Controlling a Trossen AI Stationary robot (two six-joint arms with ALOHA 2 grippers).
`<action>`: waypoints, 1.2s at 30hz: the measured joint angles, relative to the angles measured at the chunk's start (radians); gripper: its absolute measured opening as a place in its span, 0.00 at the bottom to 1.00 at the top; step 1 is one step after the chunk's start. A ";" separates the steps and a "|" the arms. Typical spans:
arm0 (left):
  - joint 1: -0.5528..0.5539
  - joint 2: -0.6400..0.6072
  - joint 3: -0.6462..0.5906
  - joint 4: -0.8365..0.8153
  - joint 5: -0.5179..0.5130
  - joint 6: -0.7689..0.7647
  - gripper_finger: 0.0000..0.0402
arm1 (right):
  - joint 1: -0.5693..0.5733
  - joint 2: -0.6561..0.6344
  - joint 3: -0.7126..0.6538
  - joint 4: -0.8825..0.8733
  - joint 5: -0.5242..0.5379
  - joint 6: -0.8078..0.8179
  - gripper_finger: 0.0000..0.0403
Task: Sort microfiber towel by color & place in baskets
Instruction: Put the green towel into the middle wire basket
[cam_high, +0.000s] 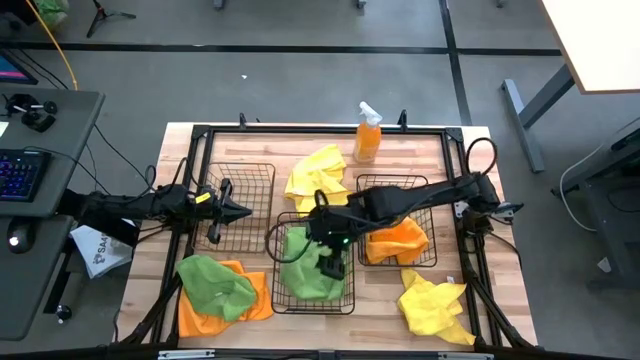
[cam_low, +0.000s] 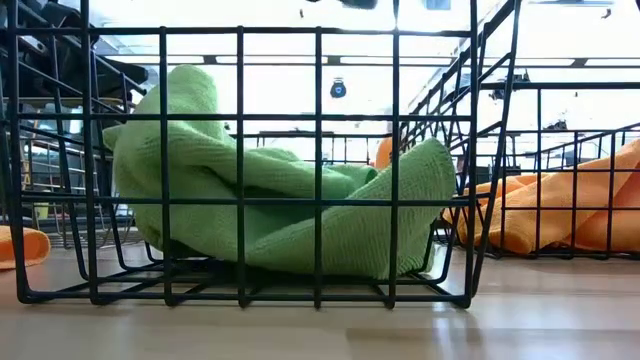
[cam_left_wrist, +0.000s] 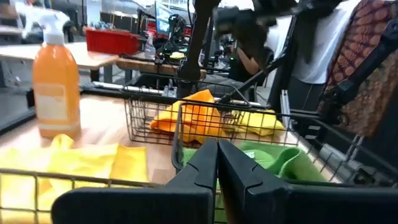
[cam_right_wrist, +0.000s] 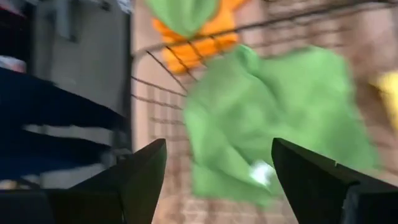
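Observation:
Three black wire baskets stand in a row. The middle basket (cam_high: 312, 300) holds a lime green towel (cam_high: 305, 272) (cam_low: 280, 200) (cam_right_wrist: 273, 118), crumpled on its floor. The right basket (cam_high: 432, 262) holds an orange towel (cam_high: 395, 240) (cam_low: 560, 205). The left basket (cam_high: 245, 170) holds no towel. My right gripper (cam_high: 330, 258) (cam_right_wrist: 217, 180) hangs open above the green towel and touches nothing. My left gripper (cam_high: 238, 210) (cam_left_wrist: 217, 165) is shut, held level over the left basket. It shows in the low view.
A yellow towel (cam_high: 318, 172) lies by the far edge, next to an orange spray bottle (cam_high: 367, 133) (cam_left_wrist: 56, 81). Another yellow towel (cam_high: 435, 305) lies at the near right. A green towel on an orange one (cam_high: 220, 290) lies at the near left. A black frame (cam_high: 300, 130) rings the table.

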 joint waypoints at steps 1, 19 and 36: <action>0.000 0.000 0.000 0.002 -0.007 0.019 0.00 | 0.000 0.000 0.032 -0.061 0.021 -0.013 0.71; 0.000 0.135 0.065 0.724 -0.261 -0.401 0.00 | 0.239 -0.182 -0.115 -0.519 0.443 0.170 0.57; -0.329 0.888 1.027 -0.468 0.250 -0.524 0.00 | 0.261 -0.761 -0.931 0.256 0.447 0.665 0.32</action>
